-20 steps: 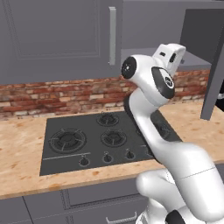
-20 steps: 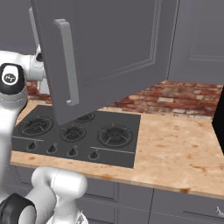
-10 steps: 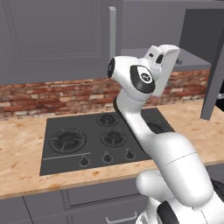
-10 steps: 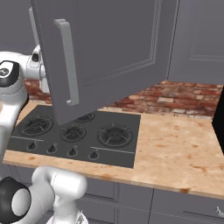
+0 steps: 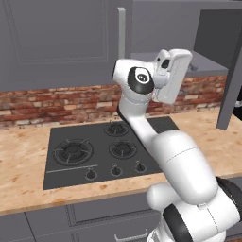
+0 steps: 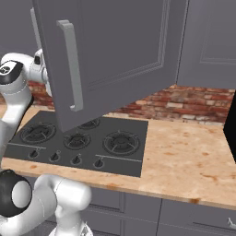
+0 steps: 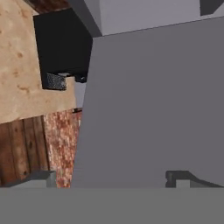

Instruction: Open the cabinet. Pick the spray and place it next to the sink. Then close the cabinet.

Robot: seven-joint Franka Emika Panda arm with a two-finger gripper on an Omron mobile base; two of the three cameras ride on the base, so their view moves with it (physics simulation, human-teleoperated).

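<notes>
The cabinet (image 5: 61,33) hangs above the hob. Its left door is shut, with the silver bar handle (image 5: 121,33) upright. Its right door (image 5: 234,71) stands swung out, and in the right base view this door (image 6: 115,55) and its handle (image 6: 71,69) are close in front. My hand (image 5: 173,75) is raised in front of the open compartment (image 5: 208,61), just below its floor. In the hand view my gripper (image 7: 113,179) is open and holds nothing, facing a flat grey cabinet panel (image 7: 153,100). The spray is hidden, and the sink is out of view.
A black four-burner hob (image 5: 99,146) is set in the wooden counter (image 5: 23,165), with a brick backsplash (image 5: 52,101) behind. Grey drawers (image 6: 184,212) run below the counter. A dark appliance (image 6: 232,133) stands at the counter's right end.
The arm's elbow has swung left, and the hand has come slightly left and down while turning. The open cabinet door has not moved. The gripper has stayed open.
</notes>
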